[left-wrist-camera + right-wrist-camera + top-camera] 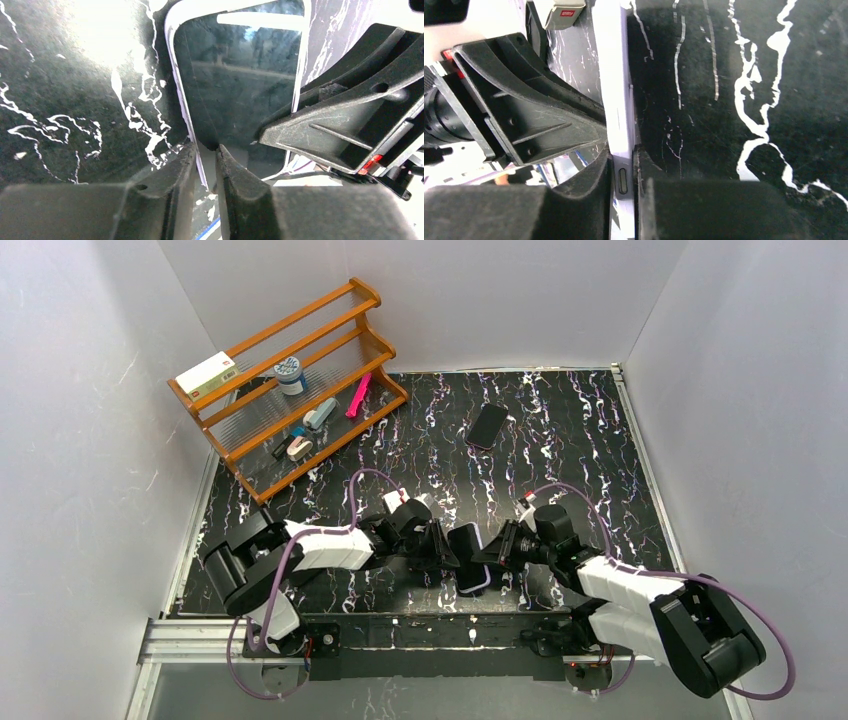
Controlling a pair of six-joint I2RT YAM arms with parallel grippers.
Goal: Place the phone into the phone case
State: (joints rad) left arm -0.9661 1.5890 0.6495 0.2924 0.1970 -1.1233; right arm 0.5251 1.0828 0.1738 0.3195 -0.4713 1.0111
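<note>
The phone case [470, 562], lilac-rimmed with the dark glossy phone inside, is held between both grippers near the table's front edge. In the left wrist view, my left gripper [206, 146] has its jaws almost together on the thin rim of the phone case [240, 75], one finger outside and one inside. My right gripper [623, 150] is shut across the thickness of the phone case [616, 75], next to a side button. From above, the left gripper [450, 556] and right gripper [491, 558] face each other. Another black slab lies flat farther back.
A wooden rack [290, 380] stands at the back left with a box, a jar, a pink item and small tools. White walls close in the black marbled table [580, 440] on three sides. The right arm's finger mount [350, 120] crowds the left wrist view.
</note>
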